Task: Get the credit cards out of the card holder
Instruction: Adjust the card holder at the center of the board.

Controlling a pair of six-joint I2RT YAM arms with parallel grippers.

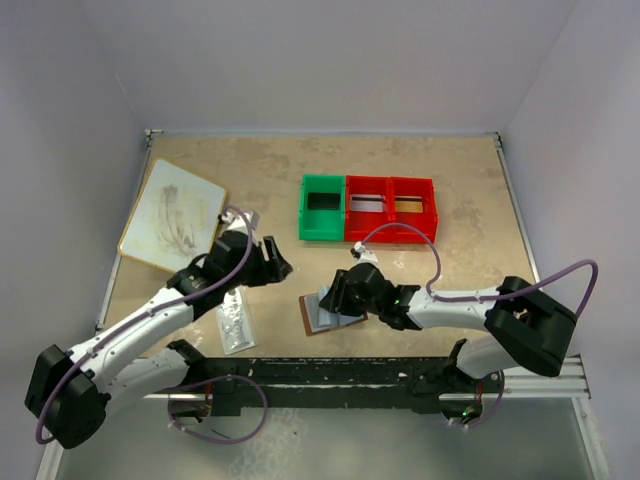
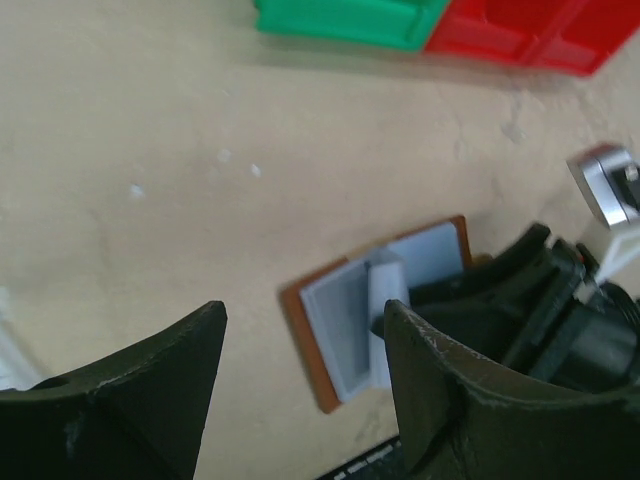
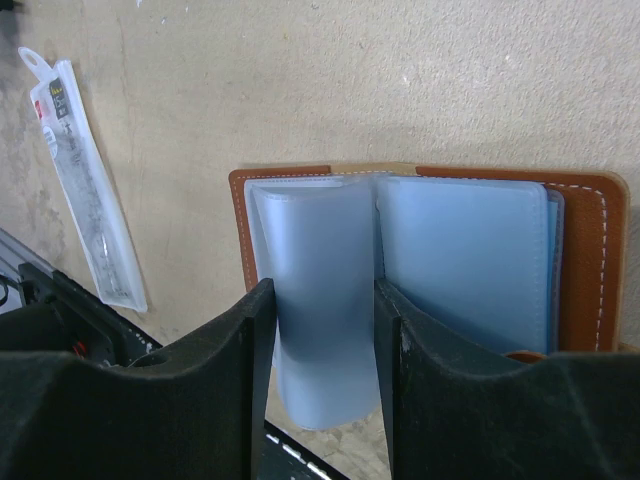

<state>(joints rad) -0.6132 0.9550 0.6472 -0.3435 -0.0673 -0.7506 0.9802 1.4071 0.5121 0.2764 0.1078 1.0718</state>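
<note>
- Your card holder (image 1: pixel 325 322) lies open on the tabletop (image 1: pixel 250 170), near the middle and on the near side of the row of bins. It has a brown leather cover (image 3: pixel 590 260) with pale stitching and rounded corners.
- Your right pincer (image 3: pixel 322 295) grips one frosted bluish pocket leaf (image 3: pixel 315 230), a finger on each long edge. The leaf bows between them, so read it as thin, soft plastic.
- Your left pincer (image 2: pixel 305 312) hangs left of the holder and a little farther off, jaws apart and empty.
- I judge the holder light and floppy. Tug a leaf and the whole thing may slide or lift, so pin the leather cover, the stiffer, grippier part.
- No card shows in the pockets from here.
- A silvery card (image 1: pixel 367 205) lies in the middle red bin (image 1: pixel 367 234) and a tan card (image 1: pixel 407 205) in the right red bin (image 1: pixel 412 234). These are likely the credit cards, though too small to be sure.
- Such cards would be stiff, slick and thin, so take them by an exposed edge.
</note>
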